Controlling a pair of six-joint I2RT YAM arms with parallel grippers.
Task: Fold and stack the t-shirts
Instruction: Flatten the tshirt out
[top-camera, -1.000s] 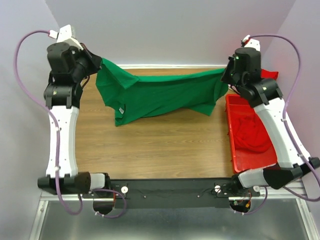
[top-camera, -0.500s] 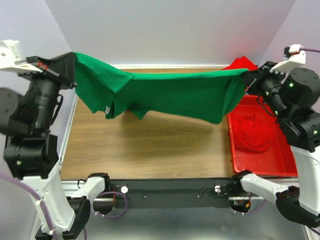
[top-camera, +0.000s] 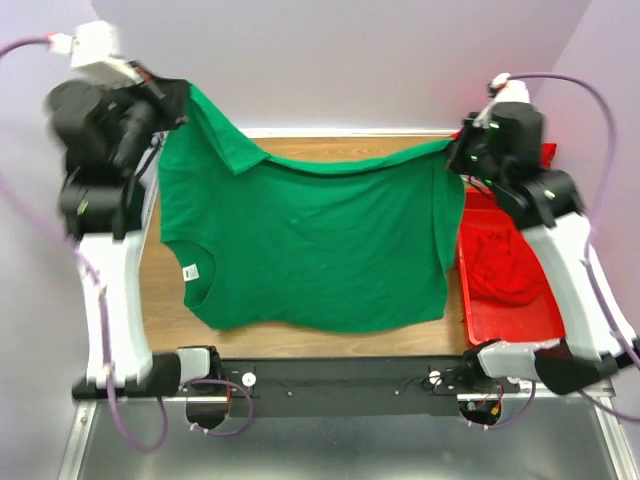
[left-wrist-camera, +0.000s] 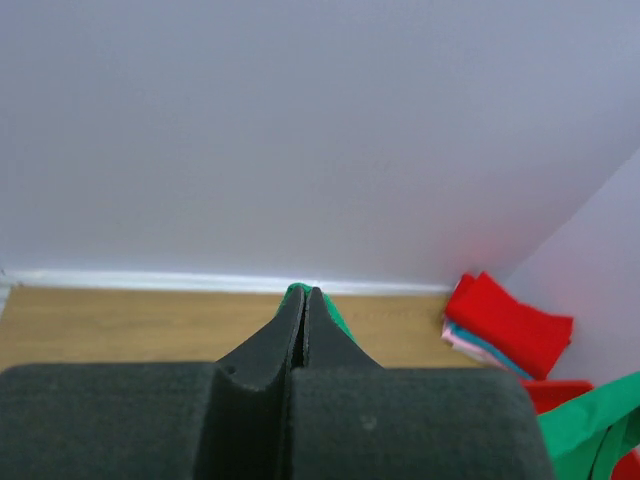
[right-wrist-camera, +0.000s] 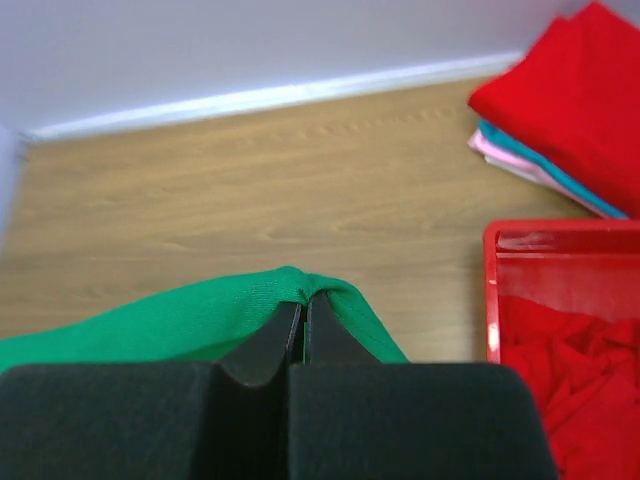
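Pale matte walls (top-camera: 350, 60) enclose a wood-grain table (right-wrist-camera: 200, 200). The left hand (left-wrist-camera: 302, 292) and right hand (right-wrist-camera: 305, 300) each clamp the soft green t-shirt (top-camera: 310, 240), stretched wide; a glossy red bin (top-camera: 462, 260) sits at 3 o'clock.

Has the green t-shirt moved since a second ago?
Yes. The green t-shirt has spread out toward the near edge, its lower edge now close to the black base rail.

T-shirt (top-camera: 310, 240) between left end effector (left-wrist-camera: 303, 300) and right end effector (right-wrist-camera: 305, 300); bin (right-wrist-camera: 560, 230) at right, shirt stack (right-wrist-camera: 560, 110) behind it
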